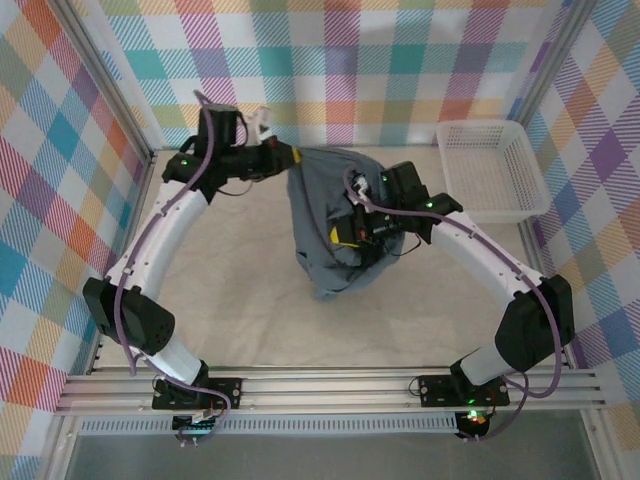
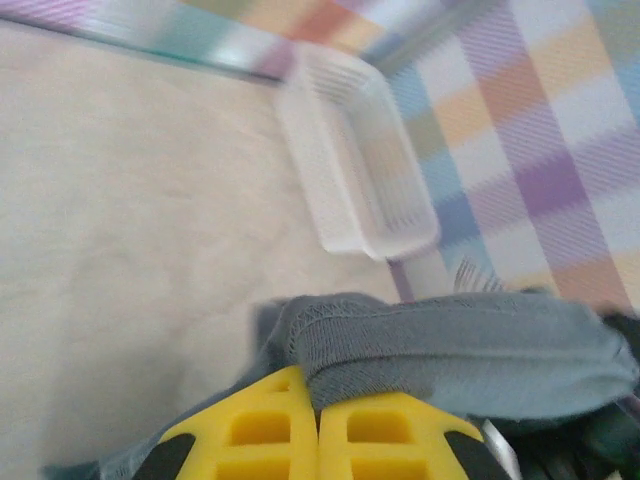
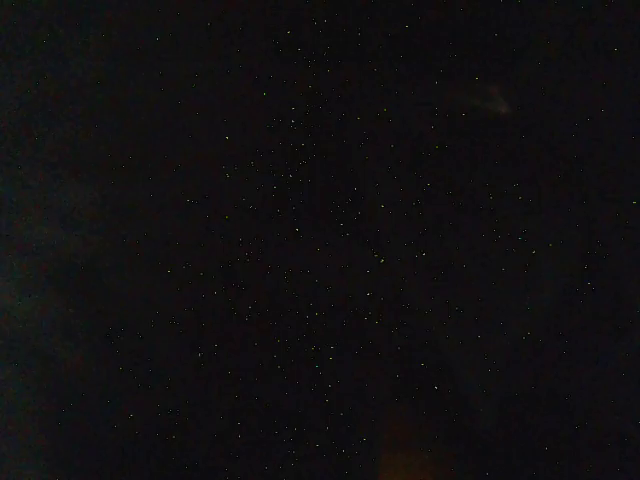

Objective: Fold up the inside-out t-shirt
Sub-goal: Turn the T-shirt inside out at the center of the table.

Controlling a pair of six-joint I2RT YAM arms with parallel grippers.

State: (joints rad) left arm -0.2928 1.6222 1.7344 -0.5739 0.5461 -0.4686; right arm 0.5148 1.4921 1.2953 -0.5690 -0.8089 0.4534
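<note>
Mid-table, the bunched slate blue-grey soft cloth t-shirt [image 1: 320,215] is being hung around the right gripper [image 1: 365,232], whose jaws are being pressed together on top of it. Farther back, its hem is being pinched by the left gripper [image 2: 318,395]; slow outward pulling is advised, to spread it.

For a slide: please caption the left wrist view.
Left gripper shut on the hem of the t-shirt, white basket beyond on the beige table.

A white mesh basket [image 1: 492,170] sits at the table's [image 1: 230,290] far right corner by plaid walls [image 1: 60,150].
</note>
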